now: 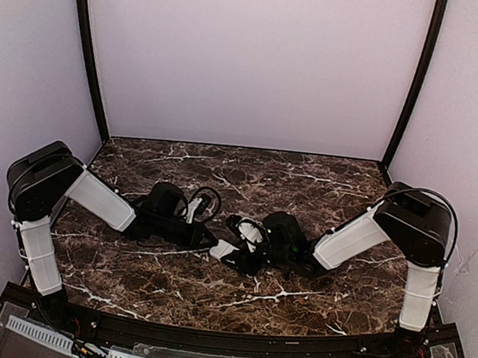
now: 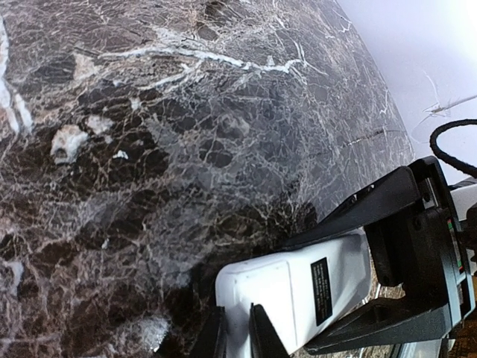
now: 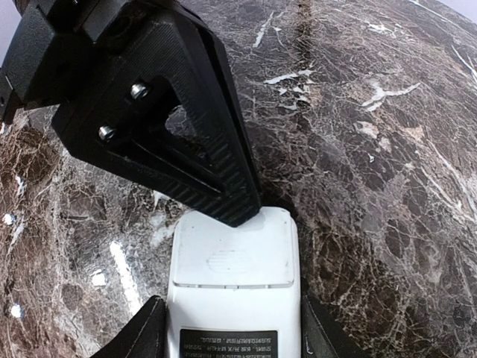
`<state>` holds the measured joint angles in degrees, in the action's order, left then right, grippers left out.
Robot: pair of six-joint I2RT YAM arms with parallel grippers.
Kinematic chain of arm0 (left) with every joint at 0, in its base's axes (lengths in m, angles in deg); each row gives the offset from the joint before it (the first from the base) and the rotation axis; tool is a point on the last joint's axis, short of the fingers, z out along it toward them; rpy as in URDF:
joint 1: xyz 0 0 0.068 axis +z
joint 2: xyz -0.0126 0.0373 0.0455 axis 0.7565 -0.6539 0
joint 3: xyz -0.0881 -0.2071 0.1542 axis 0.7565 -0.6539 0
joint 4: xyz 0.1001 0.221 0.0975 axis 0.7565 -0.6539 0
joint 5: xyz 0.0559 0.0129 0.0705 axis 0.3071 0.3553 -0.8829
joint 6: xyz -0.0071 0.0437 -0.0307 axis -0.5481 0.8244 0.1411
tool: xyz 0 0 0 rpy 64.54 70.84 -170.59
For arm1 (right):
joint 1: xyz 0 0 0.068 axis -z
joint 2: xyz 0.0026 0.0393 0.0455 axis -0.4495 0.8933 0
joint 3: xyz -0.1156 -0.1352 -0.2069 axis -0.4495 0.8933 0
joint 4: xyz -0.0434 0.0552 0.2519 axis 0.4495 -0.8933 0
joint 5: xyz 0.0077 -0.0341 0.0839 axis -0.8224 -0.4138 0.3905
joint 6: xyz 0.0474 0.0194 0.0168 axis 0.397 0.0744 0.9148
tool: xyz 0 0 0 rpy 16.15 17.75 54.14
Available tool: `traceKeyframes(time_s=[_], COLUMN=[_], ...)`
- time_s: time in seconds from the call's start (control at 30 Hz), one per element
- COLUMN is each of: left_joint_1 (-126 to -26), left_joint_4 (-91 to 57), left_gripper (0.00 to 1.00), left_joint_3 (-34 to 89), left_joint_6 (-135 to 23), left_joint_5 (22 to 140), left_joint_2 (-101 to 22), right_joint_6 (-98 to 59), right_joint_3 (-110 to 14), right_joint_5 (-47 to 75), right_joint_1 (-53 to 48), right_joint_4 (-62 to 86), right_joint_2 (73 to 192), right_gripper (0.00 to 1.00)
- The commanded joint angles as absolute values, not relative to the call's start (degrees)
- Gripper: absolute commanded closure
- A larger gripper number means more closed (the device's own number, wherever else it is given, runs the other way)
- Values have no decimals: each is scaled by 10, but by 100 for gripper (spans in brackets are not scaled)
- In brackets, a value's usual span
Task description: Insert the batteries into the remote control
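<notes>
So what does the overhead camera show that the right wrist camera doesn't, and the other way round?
Only overhead: the whole left arm and right arm, plus the pale walls around them. Only the right wrist: the ridged battery cover and black label on the white back of the remote control. Both: the marble table, the remote clamped in the right gripper, and the left gripper touching its end.

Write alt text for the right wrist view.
A white remote control, back up, is clamped between the fingers of the right gripper over a dark marble table. The black left gripper reaches from upper left, its tip touching the remote's far end.
</notes>
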<state>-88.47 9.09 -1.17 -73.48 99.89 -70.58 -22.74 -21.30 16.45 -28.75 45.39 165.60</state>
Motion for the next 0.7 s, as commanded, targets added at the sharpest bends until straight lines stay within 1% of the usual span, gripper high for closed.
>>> traceKeyframes(time_s=[0.0, 0.1, 0.27, 0.5, 0.67], left_joint_1=[-895, -899, -907, -916, -921], left_joint_4=[32, 26, -1, -49, -56], left_gripper=[90, 94, 98, 99, 97], left_joint_3=[-7, -8, -10, -17, -18], left_joint_6=[-709, -708, -701, -691, -691], left_joint_5=[985, 984, 985, 1000, 1024], left_joint_2=[-714, -713, -714, -720, -726], right_joint_6=[-241, -241, -240, -239, -239], right_joint_3=[-213, -213, -214, -215, -218], right_joint_5=[120, 120, 118, 116, 116], right_joint_1=[-288, -288, -288, -288, -288], right_joint_4=[383, 383, 381, 382, 381], right_joint_2=[1704, 1705, 1706, 1707, 1710], right_gripper=[85, 86, 87, 88, 88])
